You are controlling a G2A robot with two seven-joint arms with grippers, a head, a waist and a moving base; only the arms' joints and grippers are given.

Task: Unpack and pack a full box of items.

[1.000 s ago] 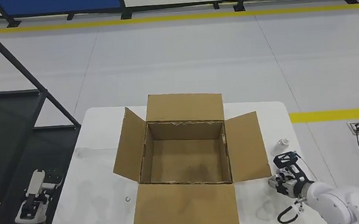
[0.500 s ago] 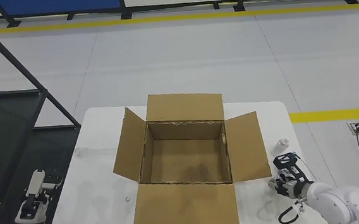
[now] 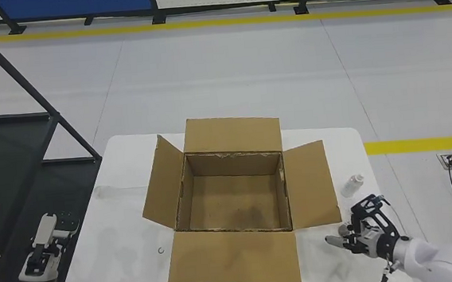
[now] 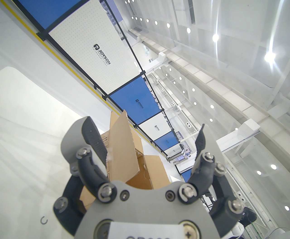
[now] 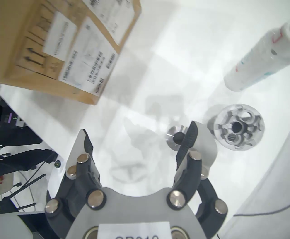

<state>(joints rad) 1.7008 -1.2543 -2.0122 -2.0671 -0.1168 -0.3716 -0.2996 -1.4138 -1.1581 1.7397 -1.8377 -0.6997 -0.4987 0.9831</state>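
Right of the box (image 3: 235, 200), the right pincer (image 5: 139, 132) hangs wide and empty above the worktop (image 5: 192, 45); the metal knob (image 5: 171, 135) lies beside one jaw. Centre over the knob before closing.

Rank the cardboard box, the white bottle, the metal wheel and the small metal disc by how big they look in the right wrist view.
1. cardboard box, largest, though cut off by the picture's edge.
2. white bottle and metal wheel: near alike, and the bottle is cut off, so unranked.
3. small metal disc, smallest, partly hidden.
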